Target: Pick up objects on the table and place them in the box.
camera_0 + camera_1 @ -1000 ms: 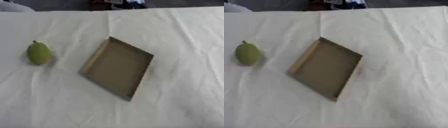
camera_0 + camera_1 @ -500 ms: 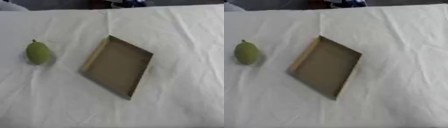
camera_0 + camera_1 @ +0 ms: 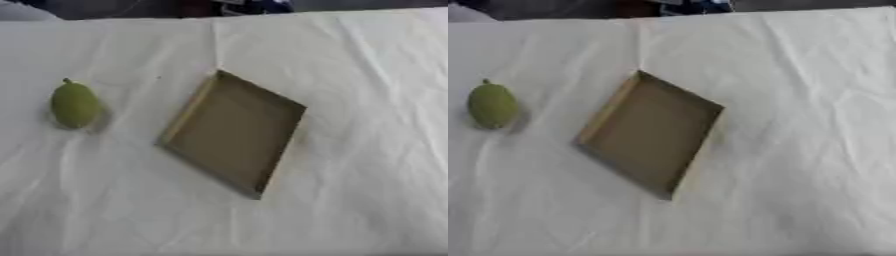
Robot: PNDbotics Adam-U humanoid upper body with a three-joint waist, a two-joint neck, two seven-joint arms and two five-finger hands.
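Pear and box unmoved vs earlier frames. Green pear lies on white-clothed table, left of open, empty cardboard box, apart. No hands or fingers visible, so can't tell their state.

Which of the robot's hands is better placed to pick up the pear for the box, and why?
Probably the left. The pear lies on the table's left side, left of the empty box and apart from it. Neither hand shows, so this rests on layout only.
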